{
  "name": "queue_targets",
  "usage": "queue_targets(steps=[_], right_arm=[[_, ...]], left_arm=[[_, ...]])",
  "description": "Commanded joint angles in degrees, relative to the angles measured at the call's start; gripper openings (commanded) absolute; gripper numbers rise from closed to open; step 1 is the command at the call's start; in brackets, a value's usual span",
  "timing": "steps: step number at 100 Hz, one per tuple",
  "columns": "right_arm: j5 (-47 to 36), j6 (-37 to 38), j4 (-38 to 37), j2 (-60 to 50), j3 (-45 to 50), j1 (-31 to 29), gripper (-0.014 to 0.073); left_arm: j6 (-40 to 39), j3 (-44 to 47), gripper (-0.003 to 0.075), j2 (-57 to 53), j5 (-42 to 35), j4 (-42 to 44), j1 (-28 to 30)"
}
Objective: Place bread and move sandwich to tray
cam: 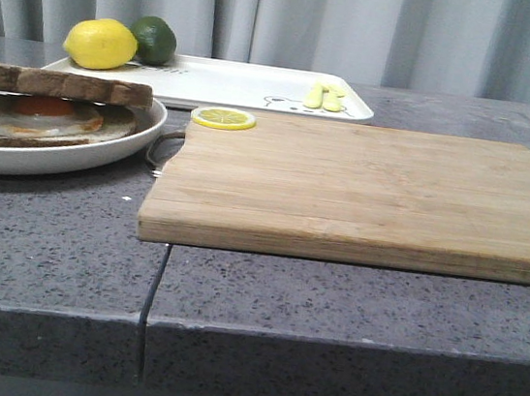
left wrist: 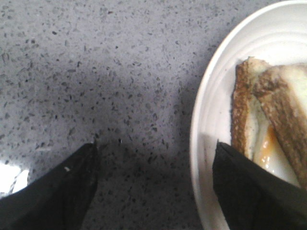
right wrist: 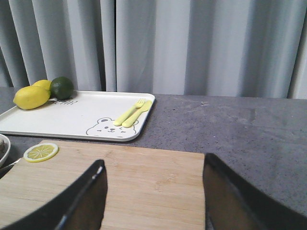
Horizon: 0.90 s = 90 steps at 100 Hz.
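Both pincers stand spread and hold nothing: the left gripper point(left wrist: 153, 165) hangs low over the counter point(cam: 52, 258) with one finger out over the plate point(left wrist: 211, 96) rim, and the right gripper point(right wrist: 153, 191) hovers above the cutting board point(cam: 364, 187), facing the tray point(cam: 251, 84). The sandwich point(cam: 52, 107) sits on the plate at the left of the counter, its top slice already on, the egg showing between the brown slices; no separate bread slice can be seen elsewhere, so placing the bread looks done and moving the sandwich is the step in hand. The tray lies behind the board, with a lemon point(cam: 99, 44) and lime point(cam: 154, 39) at its left end and a small fork and spoon point(cam: 324, 96) near the bear drawing, leaving its middle bare. To do this well, I would bring the left fingers square to the stack, one on each side, and close on both slices together low enough to catch the bottom one, since a grip on the top slice alone could let the egg slide out. Lift level, clear the plate rim and the lemon slice point(cam: 223, 118) on the board corner, and set down on the tray's bare middle.
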Motion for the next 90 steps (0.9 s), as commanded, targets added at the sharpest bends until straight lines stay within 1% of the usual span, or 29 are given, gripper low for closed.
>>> queue_targets(steps=[1,33,41,55,74,90], right_arm=[[-4.5,-0.1,-0.3,0.2,-1.5,-0.4,0.0446],[-4.5,-0.1,-0.3,0.2,-1.5,-0.4,0.0446],[-4.5,-0.1,-0.3,0.2,-1.5,-0.4,0.0446],[-4.5,-0.1,-0.3,0.2,-1.5,-0.4,0.0446],[-4.5,-0.1,-0.3,0.2,-1.5,-0.4,0.0446],[-4.5,-0.1,-0.3,0.2,-1.5,-0.4,0.0446]], left_arm=[[-0.6,-1.7,0.0472,-0.2,-2.3,-1.2,-0.5],[-0.6,-1.7,0.0472,1.0,-1.7,-1.3,-0.5],[-0.6,-1.7,0.0449,1.0,-1.7,-2.2,-0.5],[-0.6,-1.7,0.034,1.0,-1.7,-5.0,-0.5],[-0.6,-1.7,0.0132,1.0,-2.1,-9.9,-0.5],[-0.6,-1.7,-0.0011,1.0,-2.1,-12.5,-0.5]])
